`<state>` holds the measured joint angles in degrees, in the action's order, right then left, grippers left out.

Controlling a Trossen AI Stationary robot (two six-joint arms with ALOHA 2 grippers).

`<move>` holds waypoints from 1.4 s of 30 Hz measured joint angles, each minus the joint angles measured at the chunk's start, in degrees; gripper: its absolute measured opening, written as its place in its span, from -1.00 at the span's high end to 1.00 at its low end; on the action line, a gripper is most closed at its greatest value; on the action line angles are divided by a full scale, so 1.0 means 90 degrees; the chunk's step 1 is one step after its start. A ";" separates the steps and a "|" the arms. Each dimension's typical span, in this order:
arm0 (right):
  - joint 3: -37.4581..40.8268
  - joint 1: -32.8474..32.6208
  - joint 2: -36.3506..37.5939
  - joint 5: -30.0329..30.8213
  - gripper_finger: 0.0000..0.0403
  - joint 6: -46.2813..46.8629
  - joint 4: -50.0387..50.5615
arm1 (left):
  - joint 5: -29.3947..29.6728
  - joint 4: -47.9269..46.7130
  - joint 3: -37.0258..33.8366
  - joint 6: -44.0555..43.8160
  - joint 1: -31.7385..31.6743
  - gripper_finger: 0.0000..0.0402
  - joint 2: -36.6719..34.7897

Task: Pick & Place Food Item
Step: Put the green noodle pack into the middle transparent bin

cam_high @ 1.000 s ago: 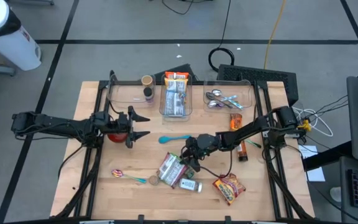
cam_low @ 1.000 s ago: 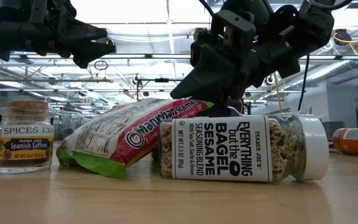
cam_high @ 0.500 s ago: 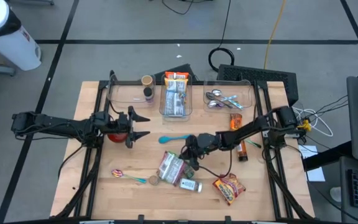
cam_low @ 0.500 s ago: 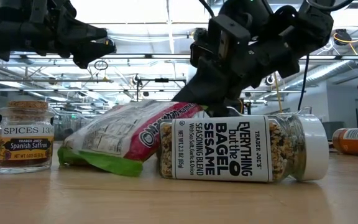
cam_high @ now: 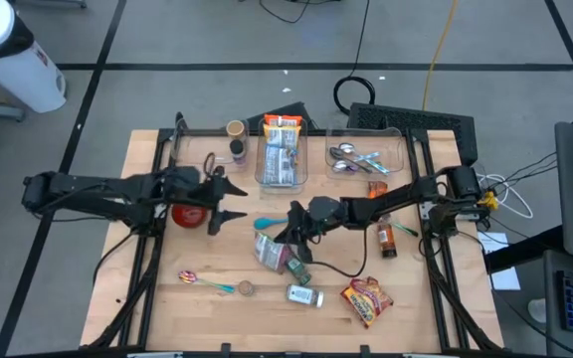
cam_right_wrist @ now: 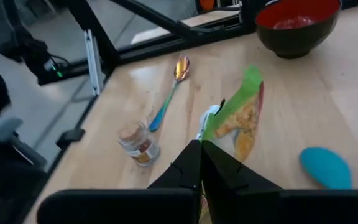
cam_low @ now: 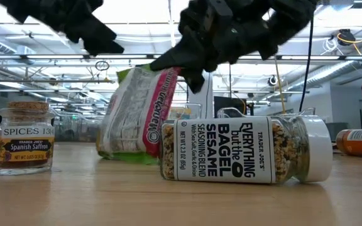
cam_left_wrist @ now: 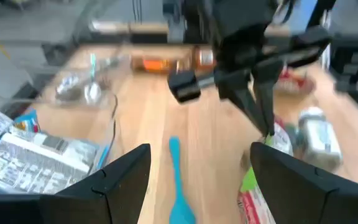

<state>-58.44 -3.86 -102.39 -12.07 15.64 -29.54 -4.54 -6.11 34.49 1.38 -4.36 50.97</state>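
The right claw is clenched on the top edge of the ramen packet and holds it tilted up over the middle of the tabletop, just beside the lying seasoning jar, while the left claw hangs released near the red bowl.

Two slim, dark, jointed arms with black cabling end in pointed, wedge-shaped black fingers.

seasoning jar on table, ramen packet behind
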 joint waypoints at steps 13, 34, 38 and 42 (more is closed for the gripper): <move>-0.0585 0.0068 -0.0002 0.0019 1.00 -0.0834 0.0983 | -0.1275 -0.2611 0.3049 0.0843 0.0076 -0.42 0.2849; -0.0582 0.0095 0.0985 0.0700 1.00 -0.1652 0.1589 | -0.1493 -0.3694 0.4108 0.1149 0.0083 -0.37 0.4186; -0.0582 0.0095 0.0999 0.0701 1.00 -0.1652 0.1625 | -0.1495 -0.3405 0.4108 0.1305 0.0083 -0.12 0.4186; -0.0582 0.0093 0.0991 0.0704 1.00 -0.1635 0.1724 | -0.1495 -0.3275 0.4108 0.1325 0.0083 0.20 0.4186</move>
<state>-63.68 -3.03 -93.47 -5.74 0.93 -14.02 -18.00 -35.58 71.46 13.30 -3.62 88.64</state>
